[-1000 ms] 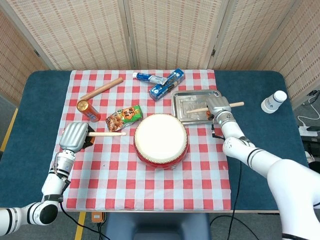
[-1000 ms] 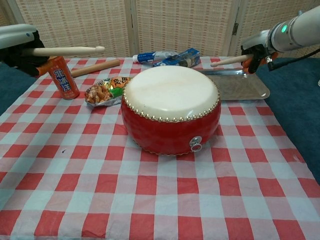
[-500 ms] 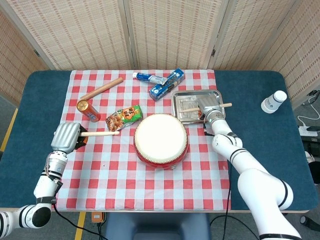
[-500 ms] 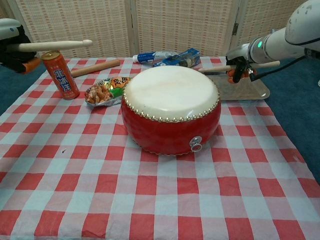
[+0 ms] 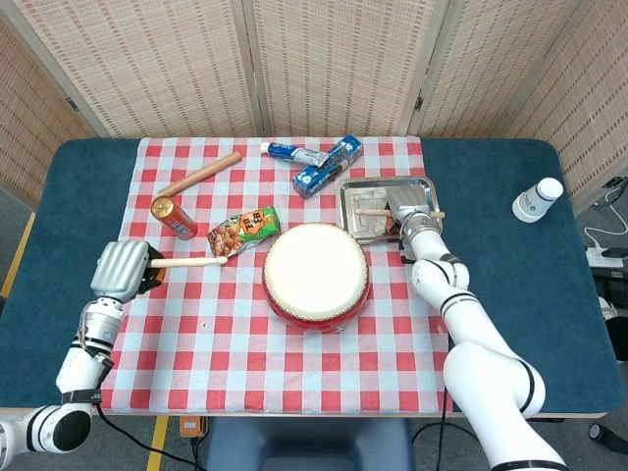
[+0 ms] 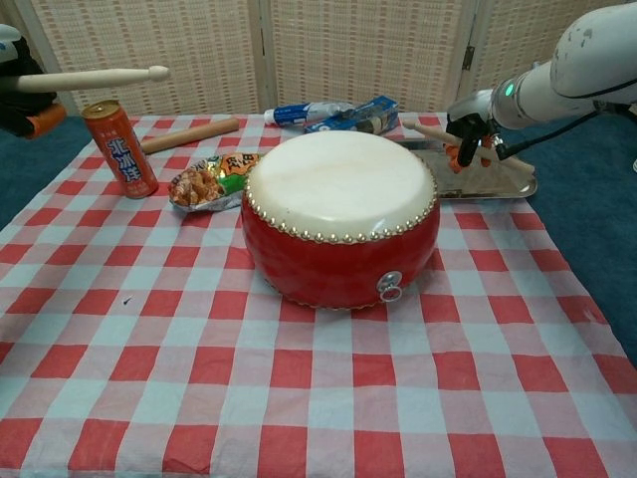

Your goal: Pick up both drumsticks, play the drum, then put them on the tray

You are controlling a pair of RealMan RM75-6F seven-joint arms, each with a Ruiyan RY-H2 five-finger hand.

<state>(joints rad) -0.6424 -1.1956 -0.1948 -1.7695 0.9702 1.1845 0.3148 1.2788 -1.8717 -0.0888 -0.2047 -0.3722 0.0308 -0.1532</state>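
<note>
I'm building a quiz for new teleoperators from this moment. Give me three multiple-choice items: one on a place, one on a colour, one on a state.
1. Where is the right hand?
A. over the metal tray
B. over the snack packet
C. beside the paper cup

2. What colour is the drum shell?
A. blue
B. red
C. green

3. What is the left hand doing?
A. resting flat and empty
B. holding a drumstick
C. gripping the can

Answers: 1 A, the head view shows it above the tray; 2 B, the chest view shows a red shell; 3 B, a stick juts from it toward the drum.
</note>
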